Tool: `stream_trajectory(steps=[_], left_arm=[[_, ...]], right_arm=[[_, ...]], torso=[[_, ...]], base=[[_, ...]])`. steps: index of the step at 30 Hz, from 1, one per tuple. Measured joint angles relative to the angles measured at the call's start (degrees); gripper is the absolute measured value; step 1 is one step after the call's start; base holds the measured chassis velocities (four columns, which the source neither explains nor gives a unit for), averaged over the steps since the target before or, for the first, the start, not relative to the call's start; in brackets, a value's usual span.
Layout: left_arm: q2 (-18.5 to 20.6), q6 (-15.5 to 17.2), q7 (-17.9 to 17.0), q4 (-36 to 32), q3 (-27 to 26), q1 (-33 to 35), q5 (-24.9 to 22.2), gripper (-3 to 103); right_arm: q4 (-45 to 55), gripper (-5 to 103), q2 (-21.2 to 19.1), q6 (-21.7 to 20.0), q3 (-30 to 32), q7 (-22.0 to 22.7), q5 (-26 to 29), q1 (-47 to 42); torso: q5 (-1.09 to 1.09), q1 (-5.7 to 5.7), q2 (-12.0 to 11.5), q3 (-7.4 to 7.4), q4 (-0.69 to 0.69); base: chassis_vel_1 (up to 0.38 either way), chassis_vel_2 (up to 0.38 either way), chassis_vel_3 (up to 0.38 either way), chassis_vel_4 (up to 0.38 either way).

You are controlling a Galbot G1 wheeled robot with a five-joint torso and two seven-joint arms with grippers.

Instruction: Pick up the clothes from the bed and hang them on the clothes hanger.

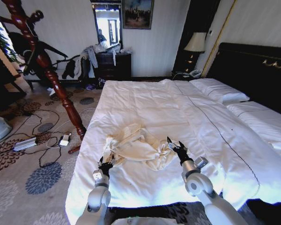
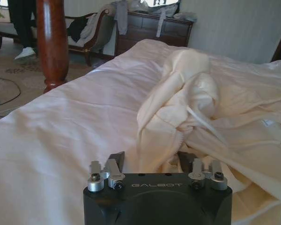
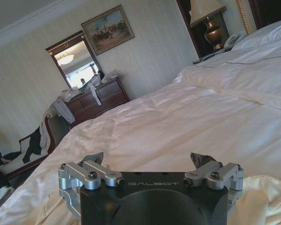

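- Left gripper (image 2: 151, 161), housing marked "GALBOT", had its fingers spread on either side of a fold of the clothes (image 1: 136, 146); whether they pinched it cannot be told.
- Right gripper (image 1: 177, 148), likewise marked "GALBOT", hovered spread wide and empty beside the cream shirt.
- Bed (image 1: 178, 108) bore the crumpled clothes near its foot.
- Red-brown coat stand (image 1: 51, 75) rose on the robot's left.
- Cables (image 1: 42, 136) lay on the patterned carpet.

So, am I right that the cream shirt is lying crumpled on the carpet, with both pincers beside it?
Not quite: the cream shirt lies crumpled on the bed, on its white duvet, not the carpet, as the head view shows. The left pincer and right pincer are indeed beside it.
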Motion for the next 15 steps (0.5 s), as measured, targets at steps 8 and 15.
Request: stream_trajectory(steps=[8,15], left_arm=[[0.9,0.1,-0.3,-0.9,-1.1,-0.1,-1.4,43],[1.4,0.2,-0.8,-1.7,-1.2,0.4,-2.5,41]], right_arm=[[-0.6,100,0.1,0.0,-0.4,0.1,0.0,0.3],[-0.8,100,0.2,0.0,-0.6,0.2,0.0,0.4]], torso=[[0.00,0.00,0.0,0.00,0.00],[0.00,0.00,0.0,0.00,0.00]], base=[[0.000,0.000,0.000,0.000],[0.000,0.000,0.000,0.000]])
